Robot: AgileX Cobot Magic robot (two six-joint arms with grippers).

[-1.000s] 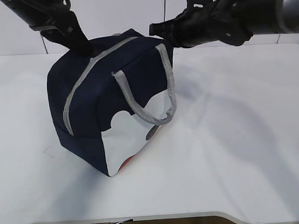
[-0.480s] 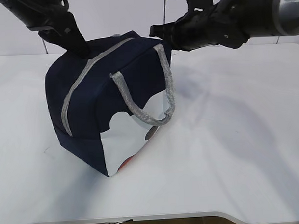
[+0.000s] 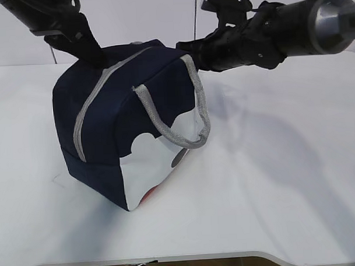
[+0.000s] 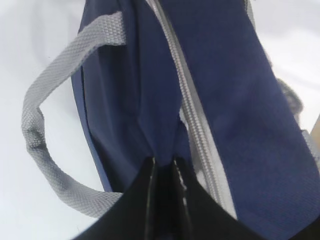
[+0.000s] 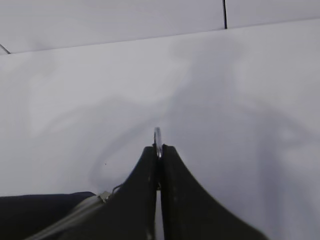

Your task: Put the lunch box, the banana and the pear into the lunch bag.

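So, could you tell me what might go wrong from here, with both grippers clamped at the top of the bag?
1. The left gripper pinches only a small fold of the lunch bag fabric beside the zipper; that fold might slip free.
2. The right gripper holds just the thin ring pull, which could slide out.
3. The bag stands tilted on the table, so an uneven pull could tip or drag it.

Matt cloth lunch bag (image 3: 127,111), woven strap handles (image 3: 180,118)
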